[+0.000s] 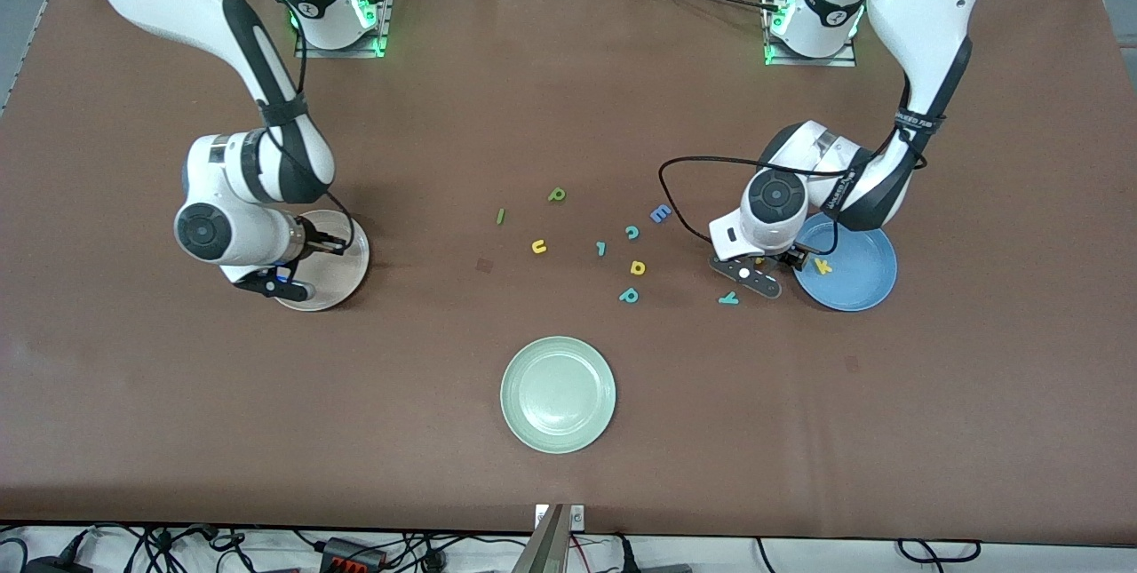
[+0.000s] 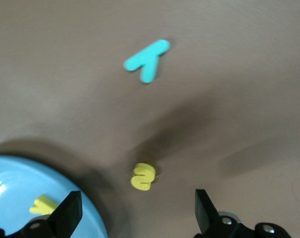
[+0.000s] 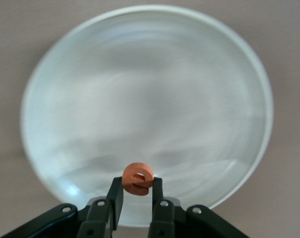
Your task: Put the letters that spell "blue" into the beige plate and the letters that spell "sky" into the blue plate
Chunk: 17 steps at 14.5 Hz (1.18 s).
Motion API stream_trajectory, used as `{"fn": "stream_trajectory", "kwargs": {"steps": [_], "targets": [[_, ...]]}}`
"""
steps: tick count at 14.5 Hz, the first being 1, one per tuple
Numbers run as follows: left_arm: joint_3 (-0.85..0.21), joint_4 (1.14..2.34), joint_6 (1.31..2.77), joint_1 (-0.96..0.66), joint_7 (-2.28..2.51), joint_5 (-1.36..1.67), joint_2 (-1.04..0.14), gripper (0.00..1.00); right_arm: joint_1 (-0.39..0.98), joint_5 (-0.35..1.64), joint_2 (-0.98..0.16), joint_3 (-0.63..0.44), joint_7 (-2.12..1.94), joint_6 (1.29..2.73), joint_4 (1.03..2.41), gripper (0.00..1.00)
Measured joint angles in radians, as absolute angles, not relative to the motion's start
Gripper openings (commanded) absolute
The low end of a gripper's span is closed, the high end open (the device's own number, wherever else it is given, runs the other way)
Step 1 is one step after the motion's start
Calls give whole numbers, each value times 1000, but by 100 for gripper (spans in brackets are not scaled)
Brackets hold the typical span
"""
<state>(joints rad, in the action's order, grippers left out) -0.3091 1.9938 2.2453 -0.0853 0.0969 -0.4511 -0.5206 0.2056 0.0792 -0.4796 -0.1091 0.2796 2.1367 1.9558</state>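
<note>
My right gripper (image 3: 137, 184) is shut on the orange e (image 3: 138, 179) and holds it above the beige plate (image 3: 140, 99), which shows in the front view as the beige plate (image 1: 345, 278) under the right gripper (image 1: 324, 244). My left gripper (image 2: 138, 213) is open over the table at the rim of the blue plate (image 2: 21, 183). The yellow s (image 2: 143, 176) lies on the table just ahead of its open fingers. The yellow k (image 1: 823, 266) lies in the blue plate (image 1: 857, 275). The teal y (image 1: 728, 298) lies on the table nearer the front camera. The green b (image 1: 557, 194), dark green l (image 1: 500, 216) and yellow u (image 1: 538, 246) lie mid-table.
A pale green plate (image 1: 558, 393) sits near the front edge. A blue E (image 1: 660, 214), teal c (image 1: 632, 232), a small teal piece (image 1: 601, 248), a yellow a-shaped letter (image 1: 637, 267) and a teal p (image 1: 629, 294) lie scattered between the middle of the table and the blue plate.
</note>
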Motion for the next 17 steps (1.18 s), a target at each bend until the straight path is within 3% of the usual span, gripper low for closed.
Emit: {"fn": "stream_trajectory", "kwargs": {"steps": [6, 9, 11, 14, 16, 17], "targets": [[-307, 2046, 2372, -24, -138, -457, -521, 79, 236, 124, -449, -25, 311, 2158, 1936, 100], [-308, 2072, 2420, -18, -156, -457, -522, 73, 376, 141, -443, 17, 467, 2225, 1937, 100], [-310, 2081, 2437, -19, -158, -457, -522, 58, 477, 142, -448, 20, 556, 2266, 1941, 100], [-311, 2089, 2439, -19, -160, -457, -522, 33, 556, 143, -475, 20, 640, 2333, 1948, 78], [-313, 2091, 2439, -19, -160, -457, -521, 14, 587, 143, -504, 20, 707, 2379, 1949, 72], [-316, 2091, 2439, -19, -160, -457, -521, 12, 604, 143, -517, 20, 741, 2398, 1949, 68]]}}
